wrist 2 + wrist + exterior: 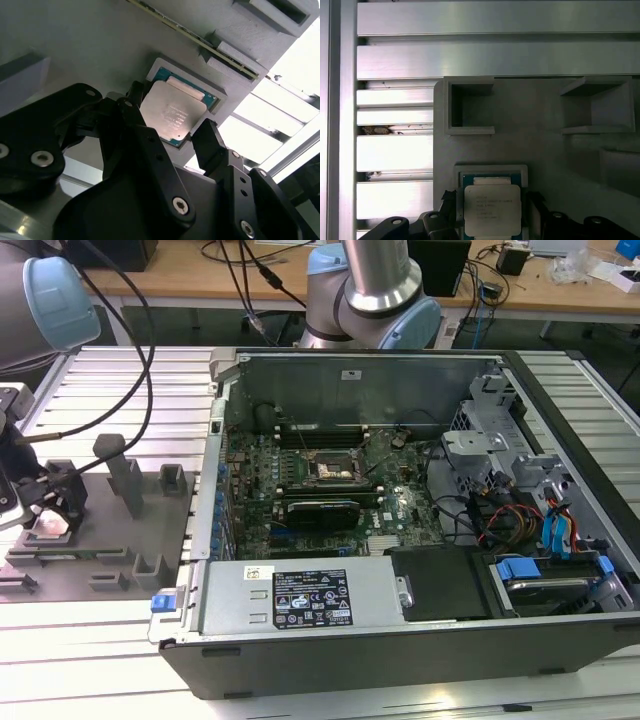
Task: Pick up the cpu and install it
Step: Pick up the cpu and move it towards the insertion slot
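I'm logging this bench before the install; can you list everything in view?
table: one, slatted aluminium, under everything.
grey tray: one, grey, on the table, exterior view's left.
cpu: one, silvery, seated in a tray nest.
computer case: one, dark, open, mid-table.
motherboard: one, green, inside the case.
socket: one, metal-framed, dark centre, on the motherboard.
black card: one, black, on the motherboard beside the socket.
cables: several, orange and blue, case's exterior-view right.
arm: one, silver with pale blue caps, behind the case.
gripper: one, black, open, fingers flanking the cpu.
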Controlling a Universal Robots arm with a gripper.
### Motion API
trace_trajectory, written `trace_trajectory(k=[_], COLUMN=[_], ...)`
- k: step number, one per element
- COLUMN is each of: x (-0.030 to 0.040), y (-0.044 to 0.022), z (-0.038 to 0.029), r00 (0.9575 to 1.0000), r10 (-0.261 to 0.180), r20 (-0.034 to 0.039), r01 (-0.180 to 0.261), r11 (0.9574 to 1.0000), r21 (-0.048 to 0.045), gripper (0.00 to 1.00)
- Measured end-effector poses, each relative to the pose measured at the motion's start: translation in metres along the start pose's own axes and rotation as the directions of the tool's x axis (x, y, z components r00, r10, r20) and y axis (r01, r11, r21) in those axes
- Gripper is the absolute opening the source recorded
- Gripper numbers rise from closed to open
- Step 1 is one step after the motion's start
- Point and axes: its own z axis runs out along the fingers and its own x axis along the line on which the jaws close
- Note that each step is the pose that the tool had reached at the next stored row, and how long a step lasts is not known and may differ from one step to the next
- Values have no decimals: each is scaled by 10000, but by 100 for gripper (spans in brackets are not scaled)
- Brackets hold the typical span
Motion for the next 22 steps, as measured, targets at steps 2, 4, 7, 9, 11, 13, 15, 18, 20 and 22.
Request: trace_trajectory(k=[2, 4, 7, 9, 11, 13, 15, 18, 20, 22], x=[0, 0, -1, -2, -5, -11, -14, -16, -16, -17], y=[0, 0, 2, 5, 11, 45, 67, 78, 85, 92], z=[0, 1, -23, -92, -193, -504, -664, -728, -770, -812], r00=[10000, 10000, 10000, 10000, 10000, 10000, 10000, 10000, 10000, 10000], r10=[1, 0, 0, 1, 0, 0, 0, 0, 0, 0], r20=[-1, 1, 4, 0, 0, 1, 1, 1, 1, 1], r01=[-1, 0, 0, -1, 0, 0, 0, 0, 0, 0], r11=[10000, 10000, 10000, 10000, 10000, 10000, 10000, 10000, 10000, 10000], r21=[0, 0, -2, 0, 0, 0, 0, 0, 0, 0], gripper=[55, 55, 55, 55, 55, 55, 55, 55, 55, 55])
